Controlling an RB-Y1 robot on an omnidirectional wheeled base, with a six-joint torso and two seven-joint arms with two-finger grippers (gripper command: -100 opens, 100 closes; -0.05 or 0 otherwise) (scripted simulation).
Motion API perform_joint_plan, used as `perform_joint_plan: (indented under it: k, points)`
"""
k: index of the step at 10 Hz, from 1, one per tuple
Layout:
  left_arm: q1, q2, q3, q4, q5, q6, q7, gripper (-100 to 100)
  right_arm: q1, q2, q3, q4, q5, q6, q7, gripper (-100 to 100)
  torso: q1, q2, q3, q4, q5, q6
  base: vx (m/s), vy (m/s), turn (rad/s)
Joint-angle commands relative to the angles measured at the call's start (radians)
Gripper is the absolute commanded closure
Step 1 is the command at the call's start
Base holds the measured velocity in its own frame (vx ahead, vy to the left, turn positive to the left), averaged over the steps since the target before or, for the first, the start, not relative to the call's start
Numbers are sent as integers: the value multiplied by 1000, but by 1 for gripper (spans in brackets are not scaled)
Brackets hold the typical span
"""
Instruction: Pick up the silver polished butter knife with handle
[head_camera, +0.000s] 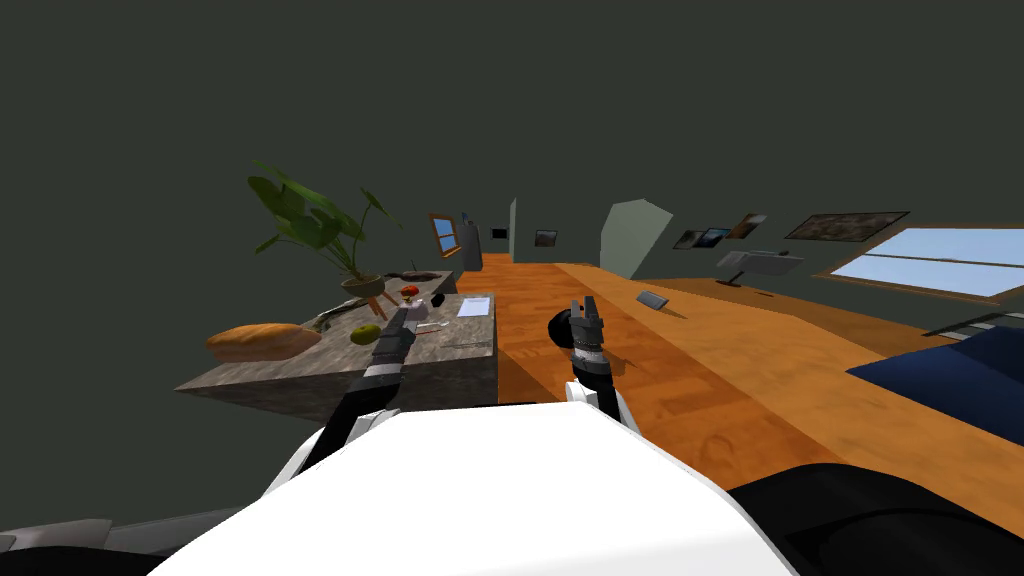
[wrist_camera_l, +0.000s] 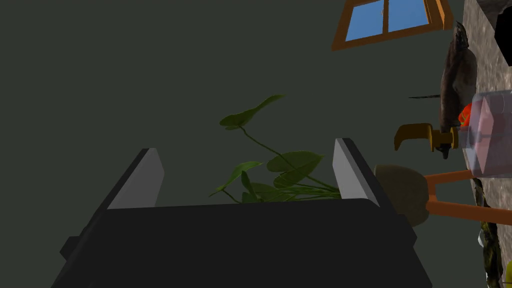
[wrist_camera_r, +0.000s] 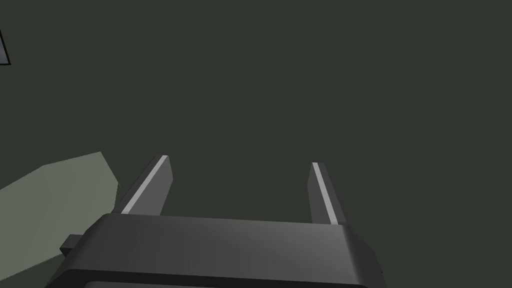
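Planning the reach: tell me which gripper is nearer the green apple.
Left. The left gripper hangs over the table just beside the green apple; the right gripper is off the table, over the orange floor.

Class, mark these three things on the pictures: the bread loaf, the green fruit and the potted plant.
bread loaf (head_camera: 262, 342): head view, middle of its crust.
green fruit (head_camera: 365, 335): head view, its rounded centre.
potted plant (head_camera: 314, 227): head view, on a large leaf.
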Motion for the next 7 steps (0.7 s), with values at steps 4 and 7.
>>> perform_joint_plan:
  k: [4, 7]
  points:
    - [82, 34, 40, -21, 11, 111, -20, -100, 0, 0, 0, 0, 0, 0, 0, 0, -4, -1, -1, 0, 0, 0, 31, -172, 141]
    - [135, 47, 71, -27, 20, 190, -37, -100, 0, 0, 0, 0, 0, 0, 0, 0, 3, -1, 0, 0, 1, 0, 23, -125, 95]
